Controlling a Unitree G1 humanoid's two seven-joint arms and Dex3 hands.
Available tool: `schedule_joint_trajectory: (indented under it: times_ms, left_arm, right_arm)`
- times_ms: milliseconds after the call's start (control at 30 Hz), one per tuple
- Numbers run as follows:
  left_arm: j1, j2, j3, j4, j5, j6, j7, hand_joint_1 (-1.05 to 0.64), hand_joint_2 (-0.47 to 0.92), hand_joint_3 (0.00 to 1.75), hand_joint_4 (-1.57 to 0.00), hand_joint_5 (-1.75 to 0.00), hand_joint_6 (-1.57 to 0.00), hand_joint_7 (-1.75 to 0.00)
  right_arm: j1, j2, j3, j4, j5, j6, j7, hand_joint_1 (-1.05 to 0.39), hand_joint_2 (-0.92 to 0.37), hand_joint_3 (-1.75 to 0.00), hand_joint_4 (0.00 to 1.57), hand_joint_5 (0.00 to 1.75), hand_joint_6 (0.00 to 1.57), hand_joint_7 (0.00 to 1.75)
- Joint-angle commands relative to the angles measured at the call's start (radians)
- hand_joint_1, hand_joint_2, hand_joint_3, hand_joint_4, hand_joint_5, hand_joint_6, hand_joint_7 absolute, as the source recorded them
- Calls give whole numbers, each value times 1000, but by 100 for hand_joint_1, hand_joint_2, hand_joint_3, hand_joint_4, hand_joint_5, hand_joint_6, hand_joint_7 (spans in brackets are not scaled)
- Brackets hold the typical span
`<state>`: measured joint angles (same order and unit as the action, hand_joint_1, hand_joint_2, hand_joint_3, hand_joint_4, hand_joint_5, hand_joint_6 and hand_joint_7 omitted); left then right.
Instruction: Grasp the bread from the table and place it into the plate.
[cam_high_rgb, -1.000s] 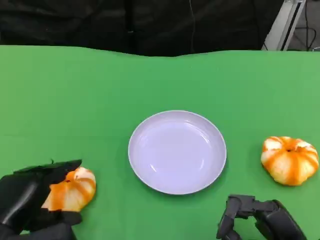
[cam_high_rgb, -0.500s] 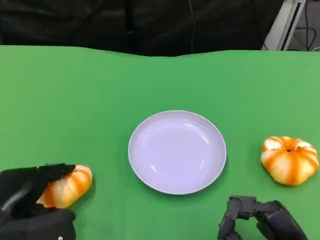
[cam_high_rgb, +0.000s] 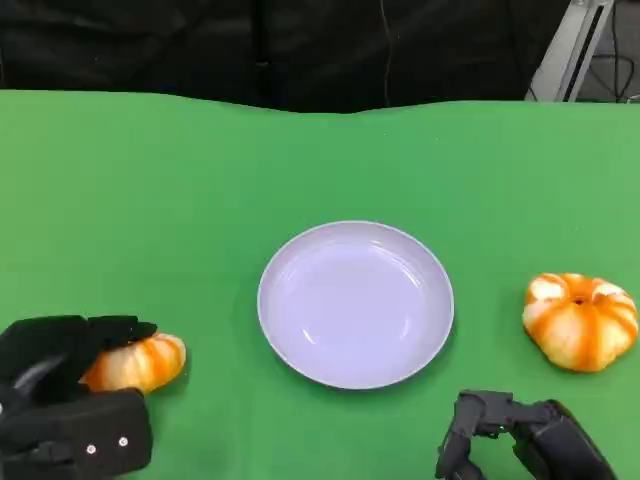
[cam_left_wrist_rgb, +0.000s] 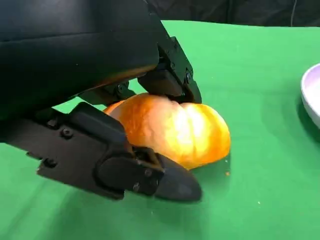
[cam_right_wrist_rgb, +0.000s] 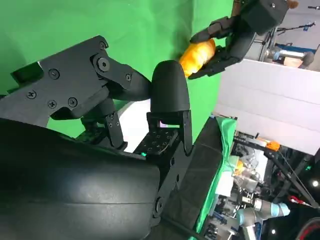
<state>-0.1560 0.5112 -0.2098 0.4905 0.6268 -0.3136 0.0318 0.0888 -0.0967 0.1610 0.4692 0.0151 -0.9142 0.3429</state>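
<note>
So my left hand (cam_high_rgb: 70, 395) is wrapped around the bread (cam_high_rgb: 140, 362), way off to the left of the plate (cam_high_rgb: 355, 303) and a bit nearer to me. From my wrist cam I've got fingers (cam_left_wrist_rgb: 170, 75) over the top of the bun and another one lying along its near side, so it's pinched between them. It looks like it's sitting on the green table (cam_high_rgb: 180, 200), but I honestly can't tell whether the underside is touching the cloth or just off it. From up top my hand hides most of the bread's left half, only the orange-and-white striped end pokes out toward the plate.

The plate is white, round, nothing in it, sitting mid-table.

There's a second bun (cam_high_rgb: 581, 320) well to the right of the plate, untouched, and the picture edge nearly clips it.

My right hand (cam_high_rgb: 510, 435) is down near the plate's lower right, partly cut off by the frame. Fingers are curled in with nothing between them. Its own wrist cam is mostly black shell; beyond it I can make out my left hand holding the bread, tiny and far off.
</note>
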Motion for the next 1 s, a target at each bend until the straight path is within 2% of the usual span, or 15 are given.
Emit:
schedule_joint_trajectory:
  times_ms: [33,267,300,333,367,400,433,467,500,567,633,900,1000]
  left_arm:
    - [16,20,-11,34,-31,-8,-31,-18,80,1,-95,-5,-87,-5]
    - [11,25,-25,28,-31,2,-24,-17,80,0,-98,-8,-101,-6]
    - [12,24,-26,27,-27,4,-14,-17,80,0,-88,-33,-105,-6]
    - [13,23,-27,26,-24,6,-6,-17,81,0,-69,-73,-108,-6]
    - [16,18,-27,25,-16,7,19,-16,81,0,-57,-99,-110,-5]
    - [19,11,-26,25,-12,8,46,-12,81,0,-49,-131,-100,-41]
    - [22,6,-25,26,-10,9,65,-11,81,0,-45,-152,-76,-98]
    - [25,0,-24,29,-6,2,99,-11,81,0,-44,-158,-69,-115]
    - [27,-4,-25,31,0,-8,135,-9,82,0,-46,-168,-56,-147]
    - [33,-11,-23,30,3,-36,193,-8,82,0,-52,-173,-48,-169]
    - [41,-15,-18,14,0,-43,219,-8,82,0,-54,-174,-47,-173]
    - [62,-11,-10,-42,1,-88,286,-8,81,0,-57,-175,-51,-168]
    - [94,-11,5,-151,10,-72,290,-9,83,1,-54,-175,-51,-166]
  right_arm:
    - [19,-9,-4,-15,-6,-5,-9,-24,-63,-92,79,156,77,133]
    - [7,-9,-5,-7,1,1,-7,-25,-62,-93,80,156,78,133]
    - [7,-9,-5,-8,-1,2,-8,-26,-62,-93,80,156,78,133]
    - [7,-9,-5,-8,-3,2,-9,-26,-62,-93,80,156,77,134]
    - [7,-9,-6,-8,-6,1,-11,-26,-62,-93,80,156,77,134]
    - [8,-10,-6,-9,-7,0,-12,-25,-62,-93,79,156,77,134]
    - [9,-10,-6,-9,-7,0,-13,-24,-62,-93,79,156,77,134]
    - [9,-10,-5,-9,-5,0,-12,-24,-62,-93,79,156,77,134]
    - [9,-10,-5,-9,-4,0,-11,-24,-62,-93,79,156,77,134]
    - [9,-10,-4,-8,-2,0,-10,-24,-62,-93,79,156,77,135]
    - [8,-9,-4,-9,-4,2,-12,-25,-62,-93,79,156,77,135]
    - [9,-7,-2,-20,-13,13,-18,-24,-62,-93,79,155,77,134]
    - [5,-4,-3,-10,-5,9,-14,-24,-62,-93,79,155,77,134]
